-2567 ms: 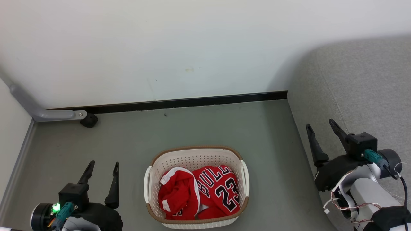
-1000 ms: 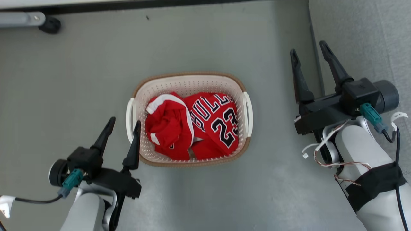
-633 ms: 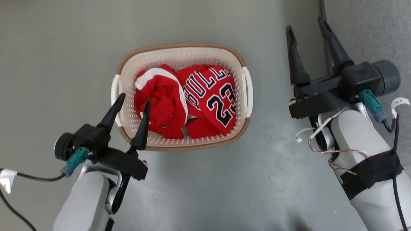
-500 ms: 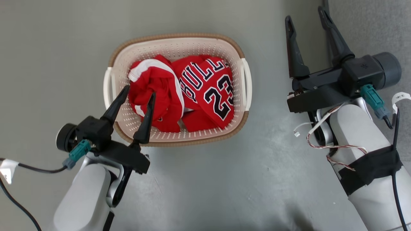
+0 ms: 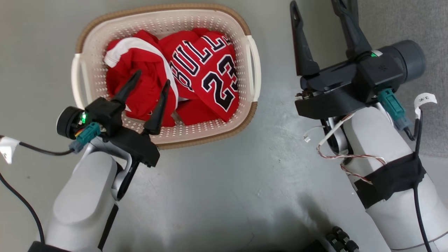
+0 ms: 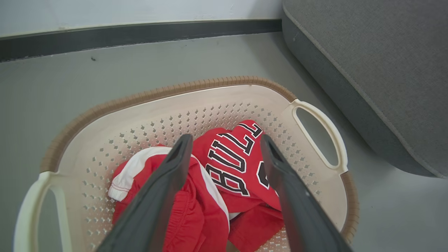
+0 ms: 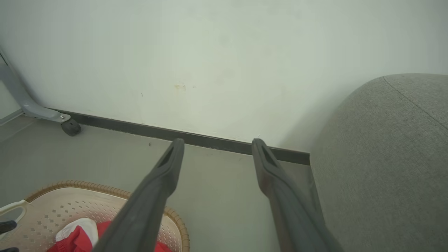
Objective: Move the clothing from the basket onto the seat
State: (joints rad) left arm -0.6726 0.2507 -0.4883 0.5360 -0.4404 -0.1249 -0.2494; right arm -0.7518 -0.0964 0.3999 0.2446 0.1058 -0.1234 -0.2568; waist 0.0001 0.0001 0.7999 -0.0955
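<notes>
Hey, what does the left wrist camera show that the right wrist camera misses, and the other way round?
Left wrist view: the jersey with BULLS lettering, framed by the open left hand. Right wrist view: the open right hand, and a black caster on a grey leg. Both: the basket with its brown rim, the red striped piece, the grey seat, baseboard and floor.

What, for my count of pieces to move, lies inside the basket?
A red BULLS 23 jersey and a red white-trimmed piece beside it. Whatever lies beneath them is covered.
</notes>
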